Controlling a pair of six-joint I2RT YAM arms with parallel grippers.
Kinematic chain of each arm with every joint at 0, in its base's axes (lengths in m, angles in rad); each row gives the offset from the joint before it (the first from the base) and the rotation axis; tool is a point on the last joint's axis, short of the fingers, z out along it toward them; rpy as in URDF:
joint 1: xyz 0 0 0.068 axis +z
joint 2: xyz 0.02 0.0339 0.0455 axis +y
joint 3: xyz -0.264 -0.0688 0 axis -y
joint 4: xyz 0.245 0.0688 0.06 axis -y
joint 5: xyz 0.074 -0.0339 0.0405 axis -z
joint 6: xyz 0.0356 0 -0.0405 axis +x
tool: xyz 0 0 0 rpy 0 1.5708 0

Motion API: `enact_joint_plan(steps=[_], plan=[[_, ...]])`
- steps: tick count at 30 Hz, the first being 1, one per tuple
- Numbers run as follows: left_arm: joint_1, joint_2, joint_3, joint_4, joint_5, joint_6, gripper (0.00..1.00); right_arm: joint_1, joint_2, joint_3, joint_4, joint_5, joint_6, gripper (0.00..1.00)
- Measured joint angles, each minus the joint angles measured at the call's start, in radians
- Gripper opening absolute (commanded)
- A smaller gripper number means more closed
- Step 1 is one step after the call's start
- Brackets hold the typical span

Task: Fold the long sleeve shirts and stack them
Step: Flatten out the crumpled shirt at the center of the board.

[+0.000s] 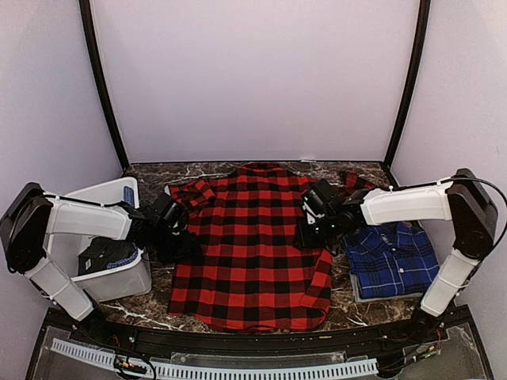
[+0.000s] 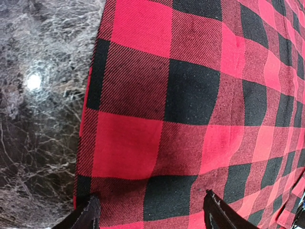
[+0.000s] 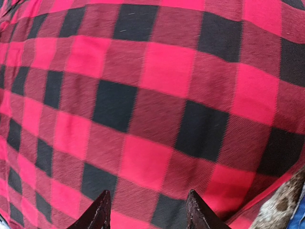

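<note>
Stretching across the whole workspace, a dark, white-veined marble tabletop (image 1: 150, 176) is carrying everything. The large red-and-black checked flannel shirt (image 1: 249, 245) is lying spread out at its centre, collar towards the back wall and hem towards the arm bases. It is not yet folded into a compact packet. A white plastic bin (image 1: 127, 281) is sitting at the left with something dark inside. The blue-and-navy plaid flannel shirt (image 1: 392, 257) is resting at the right as a neat folded rectangle, just beside the red one.

The left gripper (image 2: 152, 217) is hovering over the red shirt's left edge, where cloth is meeting marble. Its jaws are standing well apart, holding nothing. The right gripper (image 3: 150, 212) is hanging over the shirt's right side, also parted and empty.

The flannel is looking soft, light and limp, so it is likely going to sag and drape rather than hold a shape. Its brushed weave is probably going to resist slipping. The side edges under each gripper are looking like the sensible places to pinch.
</note>
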State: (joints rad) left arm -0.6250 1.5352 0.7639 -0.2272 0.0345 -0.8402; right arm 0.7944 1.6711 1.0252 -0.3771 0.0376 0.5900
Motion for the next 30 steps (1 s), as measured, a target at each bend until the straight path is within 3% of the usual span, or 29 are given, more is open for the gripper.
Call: enact_joint_plan(steps=[15, 30], plan=[[0.030, -0.018, -0.006, -0.033, -0.005, 0.029, 0.73, -0.148, -0.031, -0.116, -0.036, -0.015, -0.066, 0.51], [0.063, -0.031, -0.019, -0.034, 0.006, 0.054, 0.73, -0.117, -0.227, -0.147, -0.196, 0.023, -0.049, 0.51]])
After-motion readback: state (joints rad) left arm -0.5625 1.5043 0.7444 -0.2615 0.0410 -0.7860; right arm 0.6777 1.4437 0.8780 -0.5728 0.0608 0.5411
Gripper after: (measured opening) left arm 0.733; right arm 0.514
